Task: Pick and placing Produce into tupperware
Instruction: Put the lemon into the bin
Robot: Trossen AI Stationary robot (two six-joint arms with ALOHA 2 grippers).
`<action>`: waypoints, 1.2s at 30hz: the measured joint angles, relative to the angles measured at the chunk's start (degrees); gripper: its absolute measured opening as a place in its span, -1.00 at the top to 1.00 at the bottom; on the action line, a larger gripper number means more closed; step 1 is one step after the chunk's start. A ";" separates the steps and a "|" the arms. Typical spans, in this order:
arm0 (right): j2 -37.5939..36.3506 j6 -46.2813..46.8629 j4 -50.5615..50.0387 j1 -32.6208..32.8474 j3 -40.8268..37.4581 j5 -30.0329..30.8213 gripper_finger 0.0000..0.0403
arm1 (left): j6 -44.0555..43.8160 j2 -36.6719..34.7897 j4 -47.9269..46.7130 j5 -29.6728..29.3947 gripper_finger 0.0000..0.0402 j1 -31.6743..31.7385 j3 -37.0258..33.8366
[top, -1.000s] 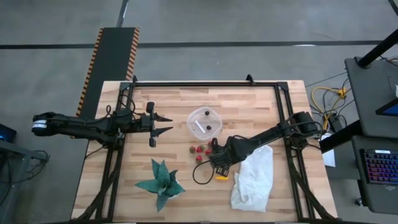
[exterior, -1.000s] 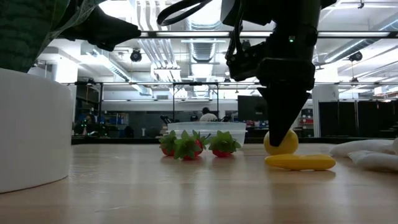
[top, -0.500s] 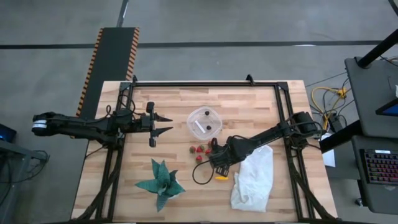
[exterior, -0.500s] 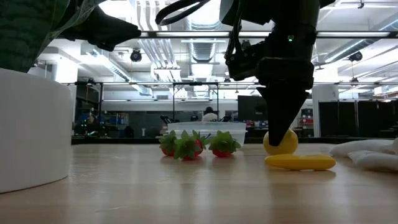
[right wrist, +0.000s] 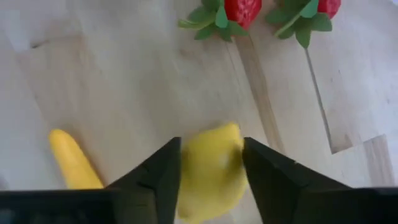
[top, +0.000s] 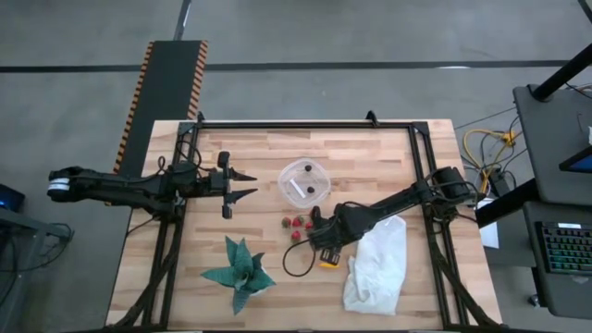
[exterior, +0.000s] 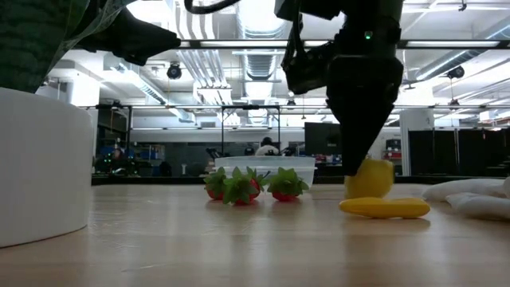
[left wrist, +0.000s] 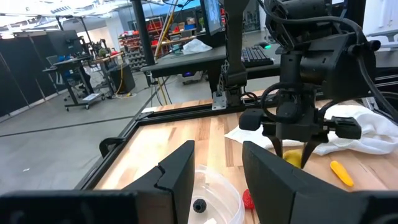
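No readable text or labels that I can see. My right gripper (right wrist: pixel 211 168) is now clamped on the lemon (right wrist: pixel 211 169), tilted on the table vs a sec ago, beside the strawberries (exterior: pixel 245 186). Left gripper (top: pixel 248 184) idles open left of the tub (top: pixel 303 181).

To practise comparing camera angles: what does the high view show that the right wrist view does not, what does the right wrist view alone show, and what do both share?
Only the high view shows the clear tupperware with two dark balls inside, the green spiky plant, the white cloth bag and the waiting left tool, open beside the tub.

Only the right wrist view shows the right tool's fingers either side of the yellow lemon, touching it, and the strawberries' green leaves.

Both show the red strawberries, the long yellow piece and the wooden table.
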 joint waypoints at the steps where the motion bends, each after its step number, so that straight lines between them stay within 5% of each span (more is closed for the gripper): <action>1: 0.06 0.00 -0.18 0.00 -0.03 -0.05 0.29 | 0.00 0.00 0.00 0.00 0.40 0.00 0.00; 8: 0.04 -0.91 -0.14 0.00 -0.04 -0.06 0.71 | 0.00 0.00 0.00 0.00 0.40 0.00 0.00; 12: -1.22 -2.31 -1.29 0.00 -0.03 2.58 0.72 | 0.00 0.00 0.00 0.00 0.40 -0.02 0.00; 21: -7.61 -1.96 -5.20 0.79 0.08 2.92 0.11 | 0.00 0.00 -0.22 0.01 0.40 -0.02 -0.02; 29: -6.30 -4.31 -9.64 0.74 0.02 5.10 -0.53 | -0.01 0.01 -0.24 0.01 0.40 -0.02 -0.07; 36: -6.12 -2.65 -18.13 0.63 0.02 8.41 -0.62 | 0.00 0.02 -0.22 0.00 0.40 -0.02 -0.07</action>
